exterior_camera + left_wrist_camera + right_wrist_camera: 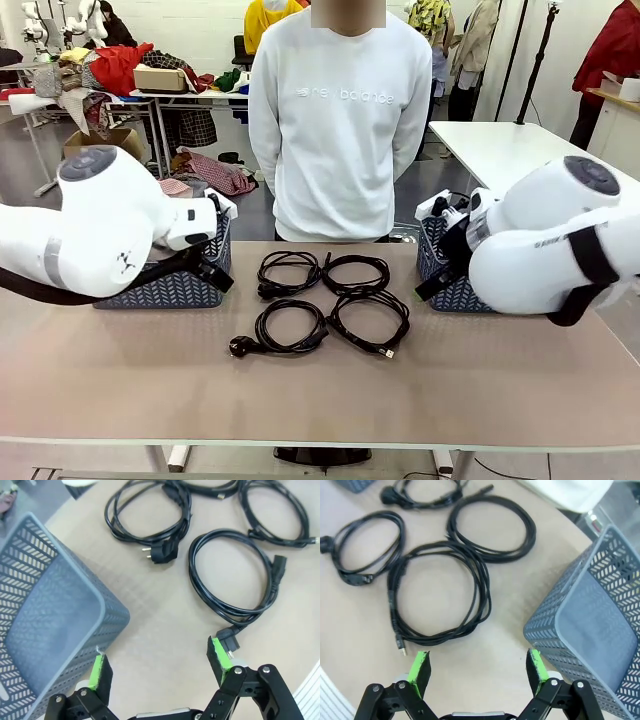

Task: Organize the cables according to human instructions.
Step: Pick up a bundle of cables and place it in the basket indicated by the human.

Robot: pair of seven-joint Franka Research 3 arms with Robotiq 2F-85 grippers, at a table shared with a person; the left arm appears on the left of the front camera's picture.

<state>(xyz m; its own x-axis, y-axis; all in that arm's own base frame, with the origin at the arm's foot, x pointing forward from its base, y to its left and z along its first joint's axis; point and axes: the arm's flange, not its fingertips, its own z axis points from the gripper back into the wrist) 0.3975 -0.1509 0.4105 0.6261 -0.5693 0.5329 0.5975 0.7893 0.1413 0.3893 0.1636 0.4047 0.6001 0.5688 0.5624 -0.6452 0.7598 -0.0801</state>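
1. Since all four cables (327, 300) lie coiled in a two-by-two block at the centre of the desk (320, 405), none of them in a basket, the sorting looks not yet begun; every cable is left to place.
2. The left basket (165, 290) at frame left and the right basket (450, 292) at frame right both look empty in the wrist views.
3. The person (340, 120) stands at top centre with hands out of sight, so no pointing shows.
4. The left arm (100, 230) is folded by its basket. The left gripper (159, 664) hangs wide and empty above bare desk, a plug of the nearest coil just beside one pad.
5. The right arm (560, 250) mirrors it. The right gripper (478, 666) is wide, holds nothing, and hangs near the nearest coil.
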